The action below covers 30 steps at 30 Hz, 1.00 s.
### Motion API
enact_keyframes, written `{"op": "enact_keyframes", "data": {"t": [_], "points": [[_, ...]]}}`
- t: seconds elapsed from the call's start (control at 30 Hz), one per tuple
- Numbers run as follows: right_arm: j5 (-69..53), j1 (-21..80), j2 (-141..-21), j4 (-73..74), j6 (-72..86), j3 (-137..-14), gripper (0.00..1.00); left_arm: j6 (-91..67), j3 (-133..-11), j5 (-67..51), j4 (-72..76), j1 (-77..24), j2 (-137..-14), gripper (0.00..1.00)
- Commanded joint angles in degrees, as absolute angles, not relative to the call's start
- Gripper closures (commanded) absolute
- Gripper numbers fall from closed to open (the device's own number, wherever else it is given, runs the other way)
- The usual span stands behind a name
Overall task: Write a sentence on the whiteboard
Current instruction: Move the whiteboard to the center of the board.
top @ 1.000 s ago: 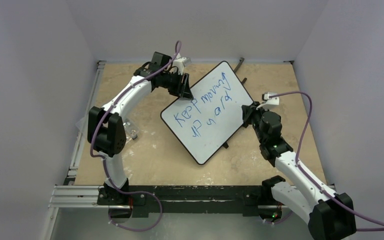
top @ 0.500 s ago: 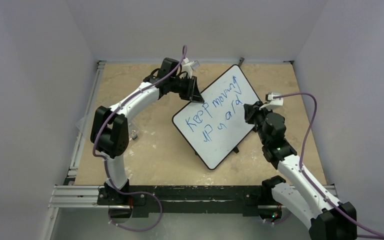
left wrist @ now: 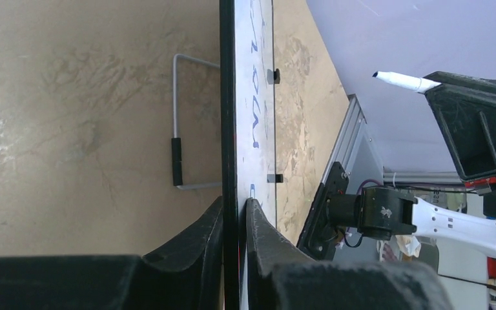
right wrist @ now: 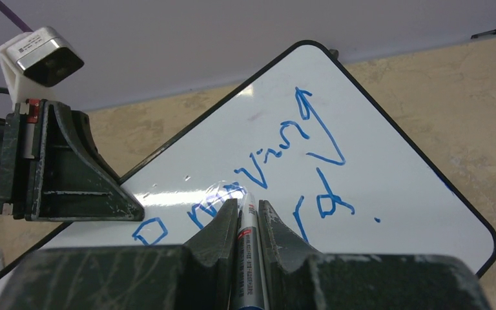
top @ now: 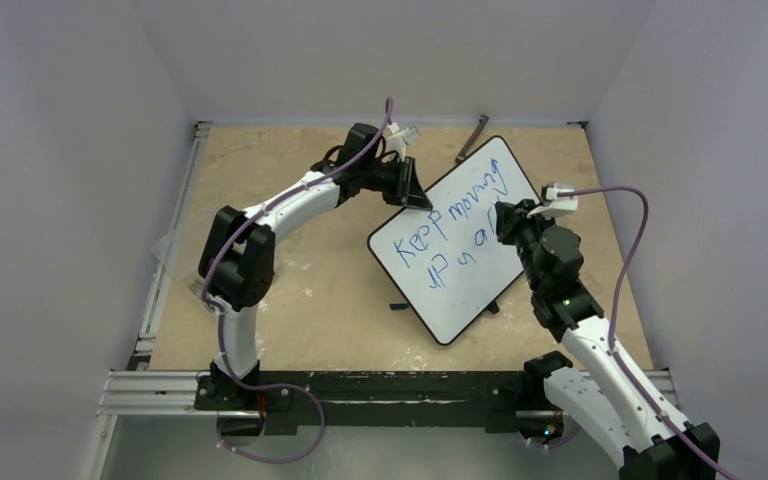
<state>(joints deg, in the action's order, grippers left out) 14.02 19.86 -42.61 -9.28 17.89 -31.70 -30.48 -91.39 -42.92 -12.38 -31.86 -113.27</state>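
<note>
The whiteboard (top: 460, 285) lies askew at the table's middle right, with the sentence (top: 452, 218) in blue: "Keep moving" above a shorter line. My left gripper (top: 416, 196) is shut on the board's upper left rim. In the left wrist view its jaws (left wrist: 236, 208) clamp the whiteboard (left wrist: 261, 77) edge-on, and a wire stand (left wrist: 177, 155) shows behind it. My right gripper (top: 506, 214) hangs over the board's right part, shut on a blue marker (right wrist: 248, 248). The marker's tip sits just above the whiteboard (right wrist: 387, 174), near the sentence (right wrist: 320, 132).
A thin dark stick (top: 473, 138) lies by the back wall. A small black piece (top: 397, 306) shows on the table at the board's near left edge. An aluminium rail (top: 165, 270) runs along the left side. Grey walls close in on three sides.
The left gripper's jaws have closed on the board's rim. The whiteboard has shifted right together with the left arm. The right gripper has risen with the marker.
</note>
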Motion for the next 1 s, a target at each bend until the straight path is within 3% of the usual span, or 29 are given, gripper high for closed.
{"op": "enact_keyframes", "data": {"t": [0.0,0.23,0.7,0.97], "points": [[15.3,19.9,-41.4,-8.5,16.7,-34.6,1.0,-31.5,-95.4,-44.6,-8.2,-34.2,-115.5,0.88],[15.8,19.8,-40.6,-7.4,16.2,-35.2,1.0,-30.4,-98.2,-46.2,-8.0,-35.7,-117.9,0.83],[15.6,19.8,-39.8,-6.6,16.3,-35.7,1.0,-20.4,-102.5,-43.3,-17.4,-34.1,-113.6,0.4],[14.9,19.9,-39.7,-6.8,16.7,-36.0,1.0,-9.1,-96.1,-31.8,-21.5,-30.8,-99.9,0.27]]}}
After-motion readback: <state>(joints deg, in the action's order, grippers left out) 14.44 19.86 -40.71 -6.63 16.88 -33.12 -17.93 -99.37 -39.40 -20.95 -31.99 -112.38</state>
